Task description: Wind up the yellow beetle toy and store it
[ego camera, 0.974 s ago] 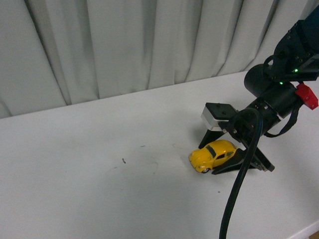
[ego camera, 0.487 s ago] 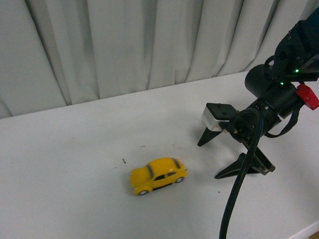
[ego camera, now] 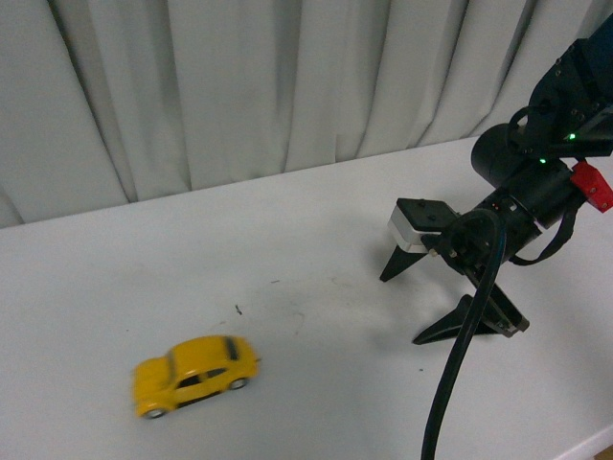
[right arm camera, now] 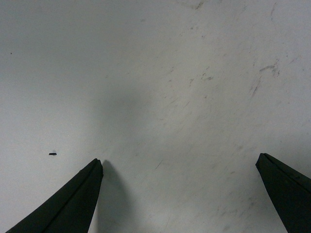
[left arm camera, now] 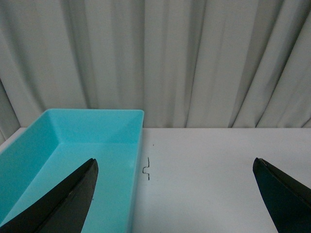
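Front view, nearest first. A thick black cable [ego camera: 460,355] rises from the bottom edge and crosses in front of the right gripper [ego camera: 400,309].

The small glossy yellow beetle toy [ego camera: 196,374] (rounded body, dark windows, silver hubs) is on its wheels on the flat white table [ego camera: 115,268]. It stands free, well apart from the right gripper, to the gripper's left and nearer the camera. It looks slightly blurred.

A small dark mark [ego camera: 237,309] on the table lies between the toy and the right gripper, closer to the toy.

Right gripper: two black tapered fingers [right arm camera: 73,204] spread wide, tips pointing down at the table, nothing gripped. Can't tell if the tips touch the surface. The right wrist view shows only scuffed white tabletop between them.

Just behind the right gripper is a silver-white camera block [ego camera: 412,222]. Further up that black arm are a red tab [ego camera: 591,185] and a green LED [ego camera: 572,137].

Left wrist view: the left gripper [left arm camera: 175,162] has black fingers wide apart and is holding nothing. Beyond it a turquoise rectangular plastic bin [left arm camera: 92,112] sits on the table, with a small dark squiggle [left arm camera: 146,167] just beside its wall. Can't tell where the bin sits relative to the right gripper.

Farthest back, a pleated grey-white curtain [ego camera: 239,86] hangs behind the table.
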### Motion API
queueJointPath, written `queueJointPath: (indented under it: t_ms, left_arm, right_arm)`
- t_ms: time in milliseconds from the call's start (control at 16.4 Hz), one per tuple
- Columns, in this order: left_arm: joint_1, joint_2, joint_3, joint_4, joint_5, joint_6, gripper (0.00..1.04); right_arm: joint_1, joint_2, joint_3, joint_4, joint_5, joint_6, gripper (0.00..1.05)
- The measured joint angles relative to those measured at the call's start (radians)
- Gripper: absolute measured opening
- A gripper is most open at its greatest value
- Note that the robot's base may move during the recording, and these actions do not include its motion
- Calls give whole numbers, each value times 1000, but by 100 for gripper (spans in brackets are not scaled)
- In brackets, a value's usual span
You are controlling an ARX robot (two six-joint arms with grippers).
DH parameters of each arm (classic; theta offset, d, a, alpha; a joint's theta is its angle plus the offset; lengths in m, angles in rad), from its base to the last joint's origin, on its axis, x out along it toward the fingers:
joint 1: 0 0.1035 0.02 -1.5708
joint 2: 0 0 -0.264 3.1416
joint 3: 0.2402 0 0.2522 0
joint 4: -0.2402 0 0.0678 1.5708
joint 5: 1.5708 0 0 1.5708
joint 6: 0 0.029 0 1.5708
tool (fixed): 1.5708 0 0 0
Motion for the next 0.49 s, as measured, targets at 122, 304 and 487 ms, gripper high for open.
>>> queueJointPath:
  t_ms: [122, 304, 487]
  left_arm:
    - [0, 0, 0, 0, 0, 0, 98]
    - [0, 0, 0, 0, 0, 0, 98]
    - [0, 0, 0, 0, 0, 0, 98]
  right_arm:
    - [0, -1, -4, 3, 0, 2, 98]
    - [1, -3, -7, 5, 0, 3, 98]
    - [1, -10, -19, 9, -1, 2, 98]
